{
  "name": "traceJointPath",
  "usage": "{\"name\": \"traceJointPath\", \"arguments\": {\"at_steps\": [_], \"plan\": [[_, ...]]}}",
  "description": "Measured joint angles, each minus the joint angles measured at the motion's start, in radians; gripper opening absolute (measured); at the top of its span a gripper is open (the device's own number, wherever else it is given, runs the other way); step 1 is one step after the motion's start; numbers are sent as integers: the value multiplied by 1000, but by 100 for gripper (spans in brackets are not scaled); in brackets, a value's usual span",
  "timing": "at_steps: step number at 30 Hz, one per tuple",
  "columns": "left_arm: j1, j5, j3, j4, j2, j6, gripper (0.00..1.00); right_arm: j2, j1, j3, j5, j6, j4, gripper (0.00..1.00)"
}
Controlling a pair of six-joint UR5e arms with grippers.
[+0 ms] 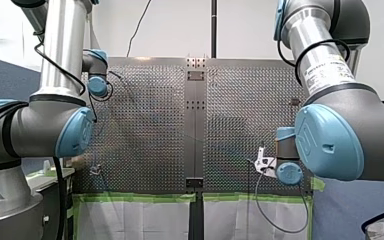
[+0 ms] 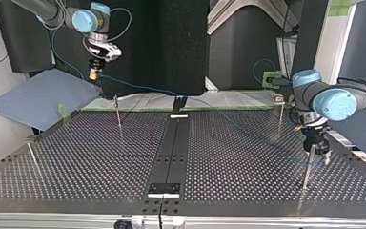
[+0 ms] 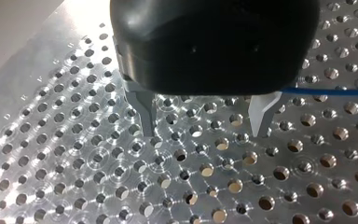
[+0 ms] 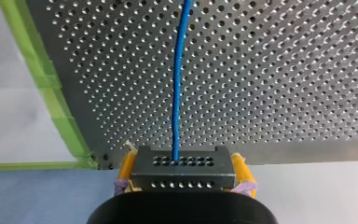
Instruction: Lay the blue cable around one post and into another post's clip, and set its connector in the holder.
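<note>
Our right gripper (image 2: 95,73) is clamped on the grey connector (image 4: 182,175), high beyond the far edge at the top view's left. The blue cable (image 4: 179,70) runs from it over the table toward our left gripper (image 3: 205,133). Its fingers are apart, nothing between them, the cable just beside one. The step looks like wrapping the post (image 2: 307,167) next to it. Get the cable between the fingers before closing, and keep the line low and lightly taut. The table (image 2: 100,157) is perforated metal with a dark centre strip (image 2: 171,152) and green tape (image 4: 51,93) on its edge. There's a blue cloth (image 2: 38,98) beside it and dark panels behind.
</note>
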Motion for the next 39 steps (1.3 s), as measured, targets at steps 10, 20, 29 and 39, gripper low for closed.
{"name": "traceJointPath", "arguments": {"at_steps": [10,20,29,39], "plan": [[-1,0,0,1,0,4,100,72,-13,-76,-46,-64,31,0],[-6,-1,0,0,0,9,100,147,-66,-97,-67,-75,21,0],[-9,-2,0,1,0,12,100,180,-132,-97,-100,-37,17,0],[-9,0,0,1,0,12,100,240,-208,-98,-103,-22,-42,0]]}}
